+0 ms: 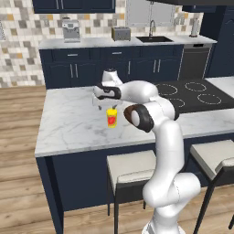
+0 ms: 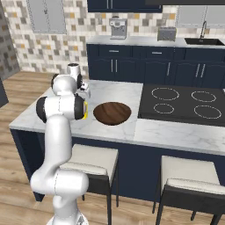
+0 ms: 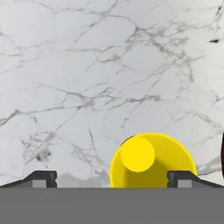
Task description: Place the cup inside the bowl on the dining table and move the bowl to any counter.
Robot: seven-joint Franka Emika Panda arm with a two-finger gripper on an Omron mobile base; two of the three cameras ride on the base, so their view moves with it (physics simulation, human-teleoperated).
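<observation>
Our fingers (image 3: 112, 178) hang spread wide and empty above the upright cup (image 1: 111, 118) on the table (image 1: 68, 123); it sits off-centre, nearer one finger, bowl (image 2: 112, 113) beside.

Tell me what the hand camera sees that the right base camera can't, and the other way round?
The hand view looks straight down into the yellow cup, with the open gripper over it, one fingertip at each side. The right base view shows the brown bowl, the black stovetop and the far counter; there the arm hides the cup. Both show the white marble dining table.
</observation>
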